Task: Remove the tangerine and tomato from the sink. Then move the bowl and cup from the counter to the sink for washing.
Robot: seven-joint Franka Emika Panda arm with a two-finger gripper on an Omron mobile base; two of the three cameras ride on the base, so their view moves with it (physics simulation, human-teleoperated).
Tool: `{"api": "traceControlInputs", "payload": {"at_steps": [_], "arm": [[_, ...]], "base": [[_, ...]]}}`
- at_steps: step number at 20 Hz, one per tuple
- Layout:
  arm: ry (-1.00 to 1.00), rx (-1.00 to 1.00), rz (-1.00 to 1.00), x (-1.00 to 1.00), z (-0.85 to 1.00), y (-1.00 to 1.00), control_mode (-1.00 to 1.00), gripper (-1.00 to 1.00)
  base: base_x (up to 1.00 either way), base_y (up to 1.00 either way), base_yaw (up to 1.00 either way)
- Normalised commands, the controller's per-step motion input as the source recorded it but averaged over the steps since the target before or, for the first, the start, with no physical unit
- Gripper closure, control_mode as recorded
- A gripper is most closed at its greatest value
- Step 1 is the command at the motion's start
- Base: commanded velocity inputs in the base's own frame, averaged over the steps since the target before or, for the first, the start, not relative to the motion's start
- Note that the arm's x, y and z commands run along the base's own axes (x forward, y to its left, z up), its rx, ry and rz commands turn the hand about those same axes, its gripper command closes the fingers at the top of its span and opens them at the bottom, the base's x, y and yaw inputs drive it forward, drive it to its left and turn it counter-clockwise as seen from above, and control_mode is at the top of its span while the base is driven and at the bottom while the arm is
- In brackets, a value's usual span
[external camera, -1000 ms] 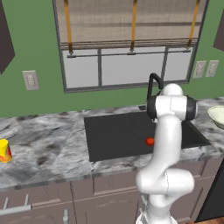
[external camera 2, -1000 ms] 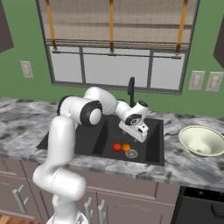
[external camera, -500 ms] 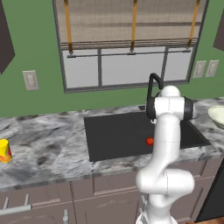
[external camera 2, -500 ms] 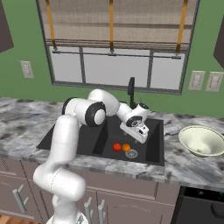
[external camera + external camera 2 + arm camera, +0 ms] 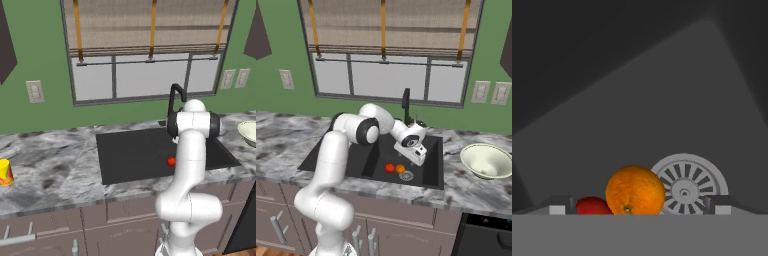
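Note:
The tangerine [image 5: 400, 169] and the tomato [image 5: 389, 168] lie side by side on the floor of the black sink [image 5: 356, 156], next to the round drain [image 5: 406, 175]. My gripper [image 5: 418, 159] hangs open just above and right of them, holding nothing. In the hand view the tangerine [image 5: 635, 191] sits between my fingertips [image 5: 557, 208], with the tomato [image 5: 592, 205] to its left. The tomato [image 5: 171, 161] also peeks out beside my arm. The pale bowl [image 5: 487, 161] rests on the counter [image 5: 476, 185] right of the sink. The yellow cup [image 5: 5, 172] stands far left on the counter.
A black curved faucet [image 5: 406, 105] rises behind the sink, close to my forearm. A window with blinds spans the green wall. Brown cabinets run under the counter, and a dark appliance [image 5: 486, 235] sits at the lower right.
My hand has dropped slightly toward the fruit and the elbow has swung a little right. The fruit, bowl and cup have not moved.

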Motion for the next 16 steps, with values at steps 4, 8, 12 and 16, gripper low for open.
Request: {"api": "traceControlInputs", "payload": {"at_steps": [4, 8, 12, 16], "arm": [[0.01, 0.00, 0.00, 0.00, -0.14, 0.00, -1.00, -1.00], [0.03, 0.00, 0.00, -0.02, -0.12, 0.02, -1.00, -1.00], [0.04, 0.00, 0.00, -0.03, -0.12, 0.04, -1.00, -1.00], [0.03, 0.00, 0.00, -0.01, -0.12, 0.07, -1.00, -1.00]], "base": [[0.00, 0.00, 0.00], [0.00, 0.00, 0.00], [0.00, 0.00, 0.00], [0.00, 0.00, 0.00]]}}
